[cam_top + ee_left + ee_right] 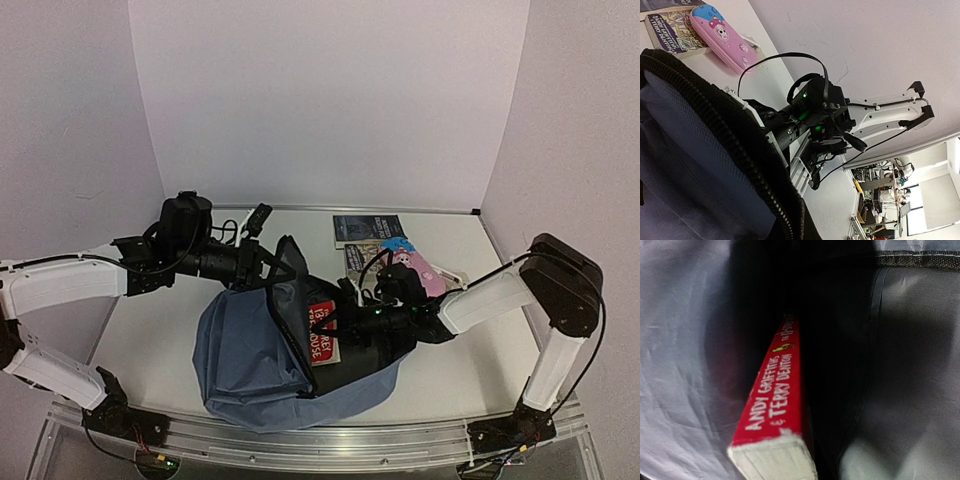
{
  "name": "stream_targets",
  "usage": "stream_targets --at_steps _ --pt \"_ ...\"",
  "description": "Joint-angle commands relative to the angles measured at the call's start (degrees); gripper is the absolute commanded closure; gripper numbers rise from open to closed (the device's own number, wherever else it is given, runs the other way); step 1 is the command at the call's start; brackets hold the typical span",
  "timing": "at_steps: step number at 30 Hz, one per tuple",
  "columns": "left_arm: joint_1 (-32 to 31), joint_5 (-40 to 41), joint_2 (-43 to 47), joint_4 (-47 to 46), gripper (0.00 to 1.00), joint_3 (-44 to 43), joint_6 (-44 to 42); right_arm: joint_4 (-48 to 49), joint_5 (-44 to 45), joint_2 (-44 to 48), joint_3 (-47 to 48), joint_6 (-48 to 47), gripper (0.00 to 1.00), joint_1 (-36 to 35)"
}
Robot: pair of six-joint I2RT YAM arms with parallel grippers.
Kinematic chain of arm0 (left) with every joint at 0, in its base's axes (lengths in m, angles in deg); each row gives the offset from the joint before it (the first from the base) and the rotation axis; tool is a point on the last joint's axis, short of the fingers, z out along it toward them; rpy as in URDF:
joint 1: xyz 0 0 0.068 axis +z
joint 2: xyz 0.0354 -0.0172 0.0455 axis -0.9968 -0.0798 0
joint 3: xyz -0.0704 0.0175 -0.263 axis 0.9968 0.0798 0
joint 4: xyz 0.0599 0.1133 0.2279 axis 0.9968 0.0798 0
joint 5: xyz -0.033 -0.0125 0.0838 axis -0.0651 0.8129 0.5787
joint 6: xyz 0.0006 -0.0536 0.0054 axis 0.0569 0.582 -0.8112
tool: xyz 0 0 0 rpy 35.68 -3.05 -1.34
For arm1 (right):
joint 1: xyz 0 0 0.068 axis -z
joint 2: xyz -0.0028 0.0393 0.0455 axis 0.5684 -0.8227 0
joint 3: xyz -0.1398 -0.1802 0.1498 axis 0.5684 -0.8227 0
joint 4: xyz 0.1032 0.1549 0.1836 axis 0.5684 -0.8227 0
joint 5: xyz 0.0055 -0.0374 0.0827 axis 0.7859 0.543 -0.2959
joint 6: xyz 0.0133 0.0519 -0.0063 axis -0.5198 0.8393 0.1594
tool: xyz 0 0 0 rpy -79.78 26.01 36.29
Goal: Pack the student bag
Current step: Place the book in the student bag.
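Currently the left pincer [272, 262] is clamped shut on the zipper rim of the student bag [245, 360], holding that edge up off the bench [160, 330]. The bag lies near-centre on the bench with its mouth facing right and its slate-blue shell sagging toward the near edge. The right pincer [345, 320] reaches into the mouth, narrow on the end of a red book [322, 332]. The book is partly inside, against the dark lining. A pink pencil case [418, 268] lies beside two other books [368, 229] on the bench beyond the bag.
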Motion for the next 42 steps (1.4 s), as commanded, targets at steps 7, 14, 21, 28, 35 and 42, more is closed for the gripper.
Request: stream_targets --at_steps 7,14,21,28,35,42 --pt "7.27 -1.81 1.90 -7.16 1.00 2.00 2.47 -2.74 11.83 -7.35 8.40 -4.79 0.98 -2.49" --pt "12.71 -2.89 1.81 -3.66 1.00 4.32 1.97 -9.78 19.38 -10.07 15.02 -8.27 0.80 -2.90" --pt "19.11 -1.73 3.86 4.39 1.00 8.00 1.11 -16.68 26.17 -6.53 16.92 -12.91 0.52 -2.88" --pt "21.15 2.16 4.22 16.12 1.00 7.00 -3.12 -27.17 34.75 0.52 18.60 -19.38 0.35 -2.89" --pt "22.56 9.46 4.48 22.53 1.00 8.88 -2.21 -32.14 37.99 8.94 18.08 -22.99 0.26 -2.86" --pt "23.20 9.74 0.13 21.01 1.00 13.67 1.61 -40.39 46.49 16.94 20.15 -27.66 0.24 -2.70"
